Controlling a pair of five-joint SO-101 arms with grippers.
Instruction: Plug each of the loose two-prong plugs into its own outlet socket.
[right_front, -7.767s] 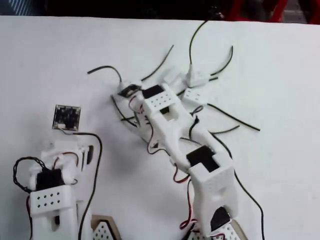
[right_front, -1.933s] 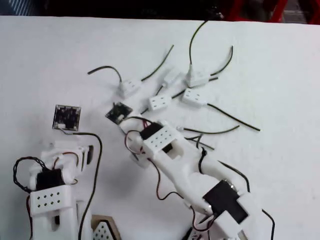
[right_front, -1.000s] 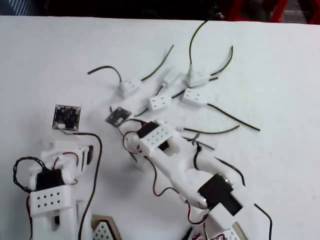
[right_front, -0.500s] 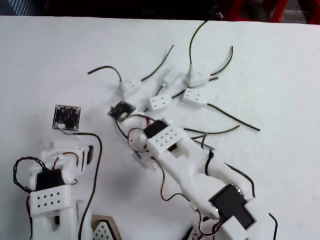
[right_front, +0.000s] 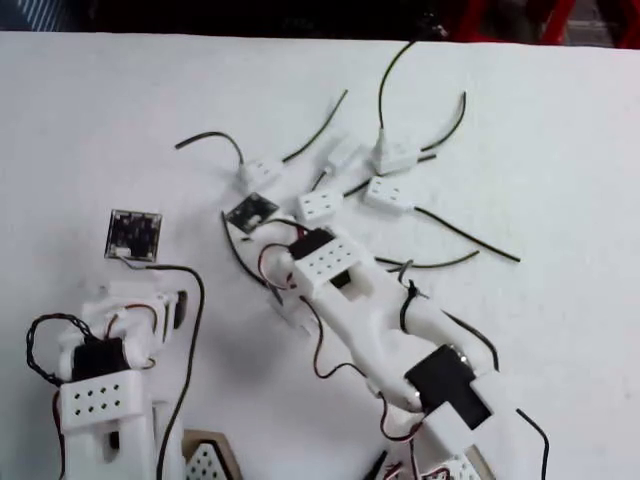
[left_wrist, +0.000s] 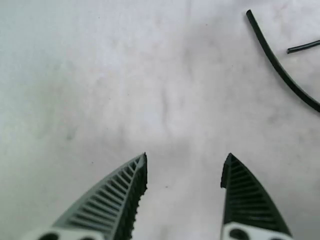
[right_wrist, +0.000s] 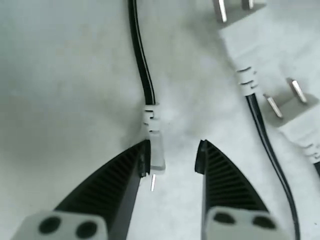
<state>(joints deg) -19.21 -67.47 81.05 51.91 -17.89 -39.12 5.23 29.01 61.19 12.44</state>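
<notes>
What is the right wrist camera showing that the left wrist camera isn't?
Right wrist view: the right gripper, open, with a white two-prong plug lying between its fingers and against one of them, its black cord running away from it. Two more loose plugs lie farther off, prongs bare.
Left wrist view: the left gripper, open over bare table, with a black cable end beyond it.
Both: the white table and open jaws.
</notes>
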